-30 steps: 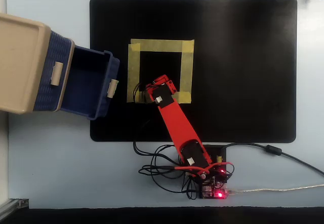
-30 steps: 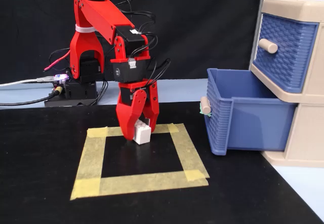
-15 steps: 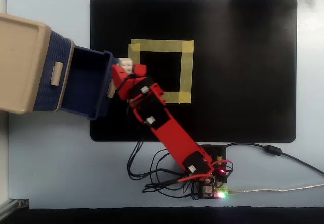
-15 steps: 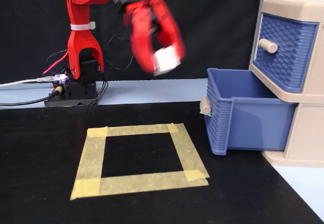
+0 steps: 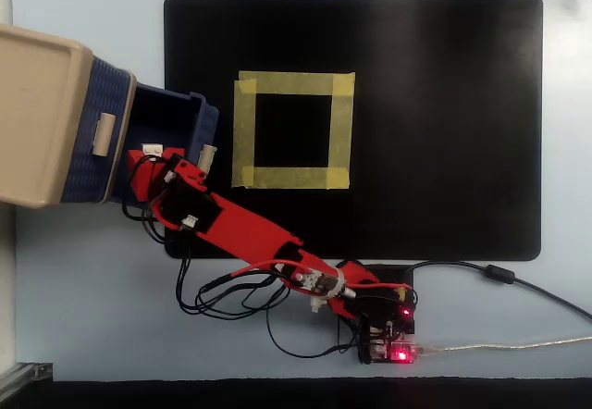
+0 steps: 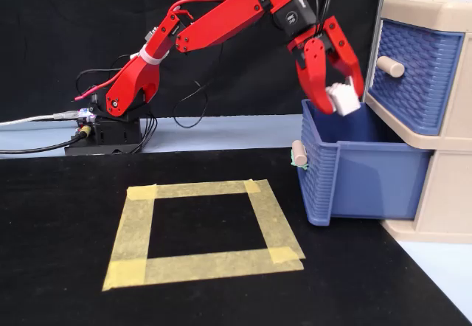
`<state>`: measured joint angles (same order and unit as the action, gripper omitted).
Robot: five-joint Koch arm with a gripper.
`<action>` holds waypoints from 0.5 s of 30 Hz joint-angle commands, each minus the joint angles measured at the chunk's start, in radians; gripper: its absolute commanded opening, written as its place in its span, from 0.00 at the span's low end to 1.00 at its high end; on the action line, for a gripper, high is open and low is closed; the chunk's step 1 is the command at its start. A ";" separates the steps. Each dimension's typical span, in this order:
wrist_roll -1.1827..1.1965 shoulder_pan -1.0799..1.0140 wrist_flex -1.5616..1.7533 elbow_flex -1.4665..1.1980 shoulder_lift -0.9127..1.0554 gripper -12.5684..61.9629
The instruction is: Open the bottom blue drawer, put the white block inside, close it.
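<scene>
Currently we see the gripper [image 6: 341, 99] clamped on the white block [image 6: 344, 98] — held just above the bottom blue drawer [image 6: 361, 171], which stands pulled out from the beige cabinet [image 6: 442, 193].

**Hidden and Cropped Parts**

In the overhead view, the beige cabinet [image 5: 42, 113] is cut off by the left edge, and the rear of the bottom blue drawer [image 5: 176, 113] is concealed inside it. The white block [image 5: 153, 151] is seen there only as a small sliver beside the red arm [image 5: 231, 229], and the tips of the claw [image 5: 148, 157] are too small to be separated. In the fixed view, the cabinet [image 6: 435, 9] is cropped by the right edge and the drawer's floor is hidden behind its front wall [image 6: 317, 186]. The lower edge of the block [image 6: 344, 99] is partly covered by a finger [image 6: 316, 75]. The counter [image 5: 92, 279] is cut off by the left, right and bottom edges.
</scene>
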<state>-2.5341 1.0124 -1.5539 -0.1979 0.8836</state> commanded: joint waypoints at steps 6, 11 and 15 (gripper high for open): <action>-0.021 0.003 0.000 0.040 0.123 0.63; 0.029 -0.037 -0.371 -0.003 0.314 0.62; 0.141 -0.127 -0.433 -0.129 0.307 0.62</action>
<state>-2.4390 0.8882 -1.9328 -0.3390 1.1582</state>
